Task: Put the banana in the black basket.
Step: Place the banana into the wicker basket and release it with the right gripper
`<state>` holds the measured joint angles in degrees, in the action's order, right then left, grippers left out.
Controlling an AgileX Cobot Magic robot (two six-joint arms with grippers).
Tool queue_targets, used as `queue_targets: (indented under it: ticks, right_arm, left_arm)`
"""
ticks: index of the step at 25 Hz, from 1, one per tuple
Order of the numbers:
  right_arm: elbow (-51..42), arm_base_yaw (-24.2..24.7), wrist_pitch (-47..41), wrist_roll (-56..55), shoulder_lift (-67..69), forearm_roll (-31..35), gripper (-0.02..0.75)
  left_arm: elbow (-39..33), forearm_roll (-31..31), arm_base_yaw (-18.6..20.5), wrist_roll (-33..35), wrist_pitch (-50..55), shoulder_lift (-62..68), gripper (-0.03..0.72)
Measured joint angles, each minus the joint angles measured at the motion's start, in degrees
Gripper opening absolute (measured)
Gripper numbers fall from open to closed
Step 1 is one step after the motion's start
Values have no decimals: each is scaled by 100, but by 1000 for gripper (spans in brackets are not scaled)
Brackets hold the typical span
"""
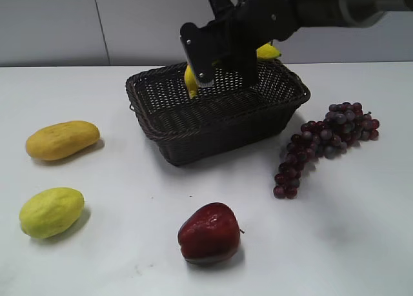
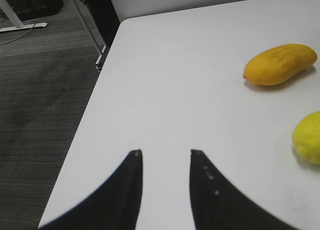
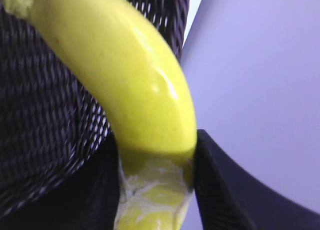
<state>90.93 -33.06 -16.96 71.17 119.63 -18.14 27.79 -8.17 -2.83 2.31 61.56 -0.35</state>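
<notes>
Banana [image 1: 191, 80] being held clenched in the right hand [image 1: 222, 67], hanging over the black basket [image 1: 193, 131] toward its far side, partly below the rim line and partly hidden behind the hand. Lying with the long axis running roughly along the basket's length, one end showing yellow at the hand's left, the other poking out at its right near the far rim. Appearing in the right wrist view as a fat yellow curve [image 3: 125, 74] pinched between both dark fingers [image 3: 220, 190], woven wall just behind it. Judging the coming move as a short drop straight down and a release, since the fruit is already sitting inside the basket's outline; whether it is touching the basket floor cannot be told. Holding nothing else in the basket as far as visible.

Left hand [image 2: 165, 160] hovering released and empty near the table's left edge, well apart from the basket, so clearly the farther of the two. Leaving the remaining fruit out on the table, outside the basket.
</notes>
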Motion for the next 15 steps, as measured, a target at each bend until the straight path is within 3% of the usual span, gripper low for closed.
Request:
queue_targets:
  ticks: [5,11,13,15]
  right_arm:
    - [11,-164,456,65,245,0,319]
    - [11,-203,220,78,339,63,328]
    - [11,-203,85,78,339,75,407]
    - [11,-203,16,66,339,75,543]
  left_arm:
    - [0,0,0,0,0,0,238]
    - [0,0,0,0,0,0,238]
    - [0,0,0,0,0,0,238]
    - [0,0,0,0,0,0,240]
